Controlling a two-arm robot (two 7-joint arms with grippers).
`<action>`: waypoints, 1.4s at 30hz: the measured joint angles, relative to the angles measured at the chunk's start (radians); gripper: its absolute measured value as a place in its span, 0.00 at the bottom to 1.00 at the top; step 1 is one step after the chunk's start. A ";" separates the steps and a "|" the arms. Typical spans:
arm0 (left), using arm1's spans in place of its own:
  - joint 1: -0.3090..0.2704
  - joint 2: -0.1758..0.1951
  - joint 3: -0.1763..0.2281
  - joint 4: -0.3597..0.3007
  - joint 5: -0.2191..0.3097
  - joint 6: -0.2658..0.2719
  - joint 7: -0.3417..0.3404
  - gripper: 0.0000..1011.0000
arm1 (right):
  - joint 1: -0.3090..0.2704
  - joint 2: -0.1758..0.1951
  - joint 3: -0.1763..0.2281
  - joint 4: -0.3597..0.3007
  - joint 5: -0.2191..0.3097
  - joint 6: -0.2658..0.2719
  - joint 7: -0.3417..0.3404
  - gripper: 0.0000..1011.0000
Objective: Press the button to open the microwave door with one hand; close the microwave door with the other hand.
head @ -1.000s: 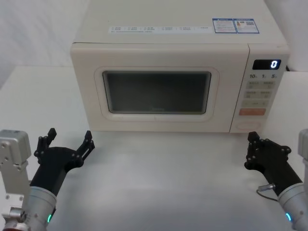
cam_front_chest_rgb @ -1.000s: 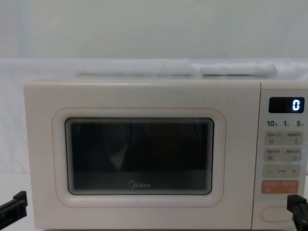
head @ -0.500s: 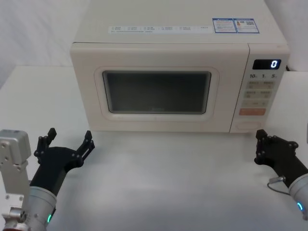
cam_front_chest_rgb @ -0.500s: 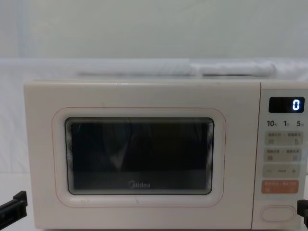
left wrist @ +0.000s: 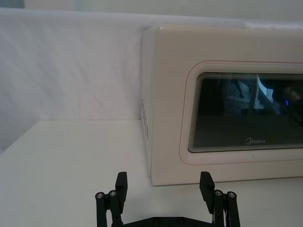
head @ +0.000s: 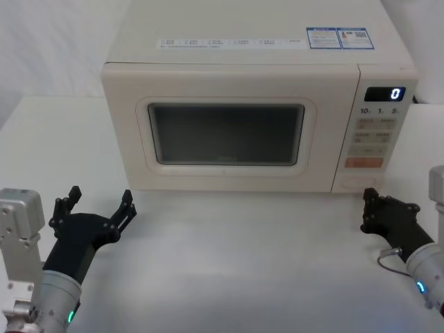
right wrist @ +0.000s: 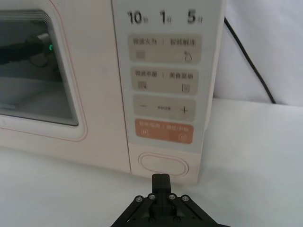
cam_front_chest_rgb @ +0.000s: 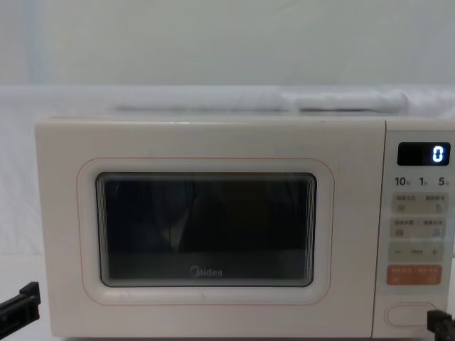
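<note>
A cream microwave (head: 257, 104) sits toward the far edge of the white tabletop (head: 236, 263), its front facing the robot. The microwave door (head: 229, 128), with its dark window, lies flush with the body, fully closed. The button (right wrist: 164, 164) sits at the bottom of the keypad strip (head: 378, 135), under the orange key (right wrist: 164, 132), at the front's lower right corner. The right gripper (right wrist: 160, 180) hovers over the tabletop just in front of the button without touching it, its fingers clenched together into a single tip. The left gripper (head: 97, 205) rests near the tabletop's near left corner, fingers spread and released, well short of the door.
</note>
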 joint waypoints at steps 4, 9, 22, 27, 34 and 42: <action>0.000 0.000 0.000 0.000 0.000 0.000 0.000 0.99 | 0.017 -0.011 -0.001 0.032 0.007 -0.005 0.000 0.00; 0.000 0.000 0.000 0.000 0.000 0.000 0.000 0.99 | 0.032 -0.020 -0.003 0.061 0.013 -0.008 -0.002 0.00; 0.000 0.000 0.000 0.000 0.000 0.000 0.000 0.99 | 0.062 -0.035 -0.002 0.096 0.014 0.000 -0.019 0.00; 0.000 0.000 0.000 0.000 0.000 0.000 0.000 0.99 | 0.079 -0.043 -0.002 0.108 0.015 0.009 -0.026 0.00; 0.000 0.000 0.000 0.000 0.000 0.000 0.000 0.99 | 0.095 -0.049 -0.011 0.118 -0.006 0.012 -0.040 0.00; 0.000 0.000 0.000 0.000 0.000 0.000 0.000 0.99 | 0.110 -0.059 -0.016 0.140 -0.026 0.008 -0.047 0.00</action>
